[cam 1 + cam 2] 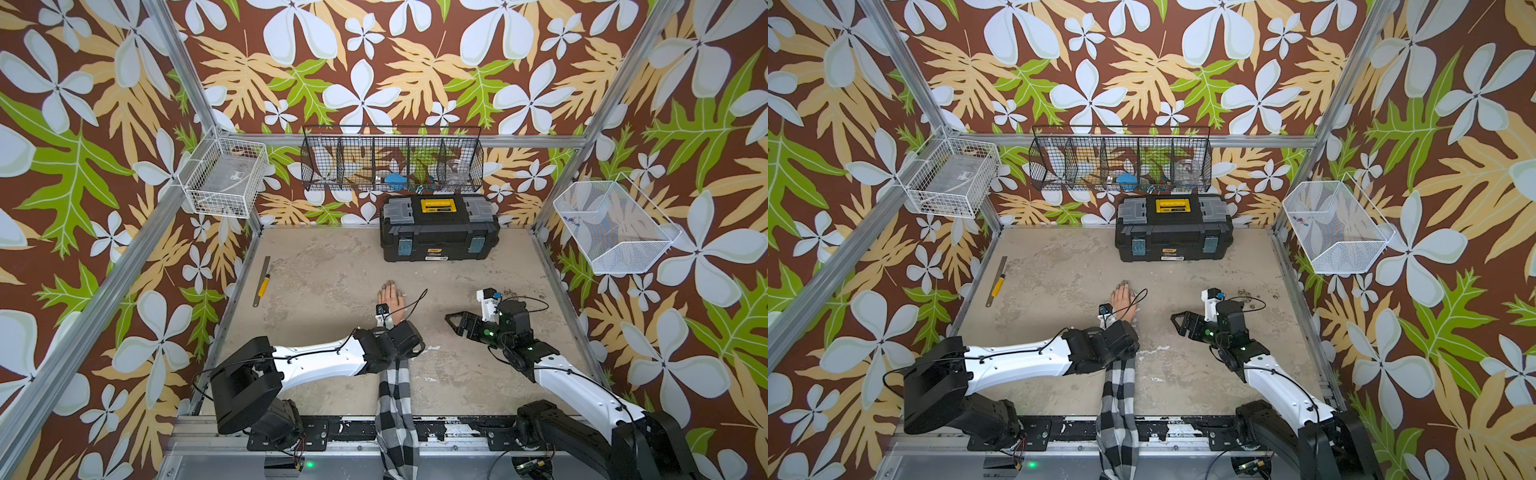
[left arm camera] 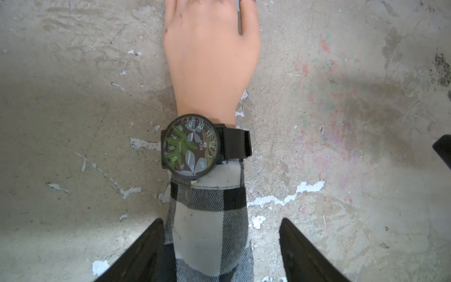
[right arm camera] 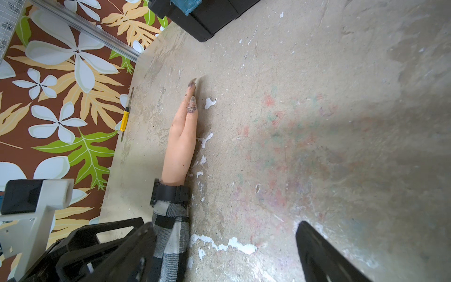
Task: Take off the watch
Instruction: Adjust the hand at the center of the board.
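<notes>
Closest to the lens in the left wrist view, the left pincer (image 2: 220, 221) is standing open at the bottom of the frame, its two black fingers sitting on either side of the checked sleeve (image 2: 207, 244). Whether the left-hand one is brushing the cloth I cannot tell. That stance is keeping the forearm centred between the jaws and the camera looking straight down on the wrist. I judge it to be a lining-up pose, not a grip.

At the far left of a top view, a yellow-handled tool (image 1: 263, 282) is lying along the edge of the worktop (image 1: 332, 266), well apart from the action and seemingly playing no part.

Moving right to mid-frame, the mannequin hand (image 1: 390, 297) is resting back-up on the worktop. Its fingers are pointing toward the toolbox (image 1: 438, 232) higher in the frame, so the wrist is lying exposed. The watch (image 2: 190, 146) is sitting strapped around that wrist, just above the cuff in the left wrist view. Its round face is sitting over the left side of the wrist and its black strap is wrapping over to the right. It is not yet coming off.

Further right, the right pincer (image 3: 225, 224) is hovering wide open and empty, near the hand but apart from it. It is facing the strap side, probably to work the strap while its partner is steadying the arm.
</notes>
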You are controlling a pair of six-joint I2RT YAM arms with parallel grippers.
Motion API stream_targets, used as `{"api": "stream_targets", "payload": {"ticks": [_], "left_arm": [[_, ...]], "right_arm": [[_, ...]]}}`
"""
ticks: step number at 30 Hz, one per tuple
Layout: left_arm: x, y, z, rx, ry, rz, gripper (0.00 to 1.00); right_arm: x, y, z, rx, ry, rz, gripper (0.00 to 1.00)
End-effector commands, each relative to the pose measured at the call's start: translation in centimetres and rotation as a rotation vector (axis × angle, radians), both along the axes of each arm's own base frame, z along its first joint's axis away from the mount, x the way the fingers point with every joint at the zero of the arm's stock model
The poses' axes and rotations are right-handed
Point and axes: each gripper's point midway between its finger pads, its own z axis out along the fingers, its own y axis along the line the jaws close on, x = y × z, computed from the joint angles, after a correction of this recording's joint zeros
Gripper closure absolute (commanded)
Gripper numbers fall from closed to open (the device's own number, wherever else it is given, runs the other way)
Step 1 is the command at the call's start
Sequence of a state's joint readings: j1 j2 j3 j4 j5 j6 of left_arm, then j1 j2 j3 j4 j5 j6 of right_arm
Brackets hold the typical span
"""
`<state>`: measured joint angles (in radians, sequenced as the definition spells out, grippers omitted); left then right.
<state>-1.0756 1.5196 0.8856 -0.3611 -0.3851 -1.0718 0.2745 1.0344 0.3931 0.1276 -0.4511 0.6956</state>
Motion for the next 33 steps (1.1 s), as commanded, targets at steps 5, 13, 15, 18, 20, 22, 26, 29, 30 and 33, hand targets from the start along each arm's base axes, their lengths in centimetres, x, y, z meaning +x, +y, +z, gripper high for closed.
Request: {"api": "stream_targets", "payload": {"ticks": [5, 13, 15, 18, 20, 22, 26, 29, 30, 33], "left_arm": [[0.2, 0.3, -1.3, 0.041, 0.009, 0.021, 0.24], [0.6, 0.0, -2.8, 0.06, 0.031, 0.02, 0.24], [0.9, 0.1, -3.1, 0.061, 0.037, 0.024, 0.25], [1.2, 0.1, -3.5, 0.056, 0.044, 0.022, 0.26], [1.3, 0.1, -3.7, 0.061, 0.045, 0.02, 0.27], [1.3, 0.0, -4.0, 0.064, 0.048, 0.014, 0.27], [1.2, -0.3, -4.6, 0.063, 0.062, 0.003, 0.29], [1.1, -0.4, -4.9, 0.056, 0.071, 0.001, 0.31], [1.1, -0.4, -5.0, 0.054, 0.072, 0.002, 0.31], [1.0, -0.4, -5.1, 0.054, 0.072, 0.0, 0.35]], "right_arm": [[0.3, 0.0, 0.2, -0.009, -0.023, 0.001, 0.09], [0.4, -0.1, -0.3, -0.019, -0.01, 0.0, 0.09], [0.5, -0.1, -0.3, -0.02, -0.011, -0.002, 0.09], [0.6, -0.2, -0.4, -0.027, -0.012, -0.005, 0.09], [0.7, -0.2, -0.3, -0.031, -0.014, -0.006, 0.09], [0.8, -0.2, -0.4, -0.034, -0.012, -0.007, 0.09], [0.8, -0.2, -0.6, -0.039, -0.006, -0.006, 0.09], [0.9, -0.2, -0.7, -0.04, -0.004, -0.004, 0.09], [0.9, -0.2, -0.8, -0.04, -0.003, -0.005, 0.09], [0.9, -0.2, -0.9, -0.04, -0.001, -0.005, 0.09]]}}
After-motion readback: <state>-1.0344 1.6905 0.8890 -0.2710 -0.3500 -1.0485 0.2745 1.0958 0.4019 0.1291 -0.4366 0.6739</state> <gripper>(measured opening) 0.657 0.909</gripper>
